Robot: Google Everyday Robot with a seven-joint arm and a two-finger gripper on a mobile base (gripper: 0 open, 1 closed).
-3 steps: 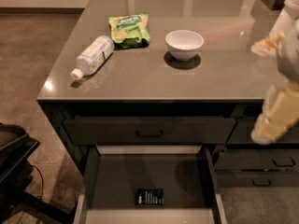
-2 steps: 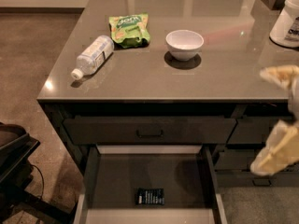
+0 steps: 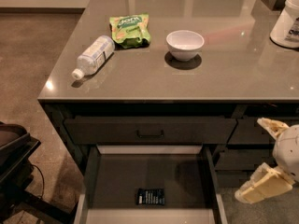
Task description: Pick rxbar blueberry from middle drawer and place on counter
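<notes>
The rxbar blueberry (image 3: 150,196), a small dark flat bar with white lettering, lies on the grey floor of the open middle drawer (image 3: 117,181), near its front. The counter (image 3: 233,73) is a glossy grey-brown slab above the drawers. My gripper (image 3: 250,159) is at the right edge of the view, below counter level and to the right of the drawer, beside the cabinet front. Its two pale fingers (image 3: 262,186) are spread wide apart and hold nothing. It is clear of the bar.
On the counter lie a water bottle (image 3: 93,56) on its side, a green snack pouch (image 3: 129,30), a white bowl (image 3: 185,44) and a white jar (image 3: 288,20) at the far right. A shut drawer front with a bar handle (image 3: 150,134) sits above the open drawer. Dark equipment (image 3: 14,171) stands at lower left.
My gripper has moved down from counter height at the right to below the counter edge, beside the open drawer. The bar and counter items have not moved.
</notes>
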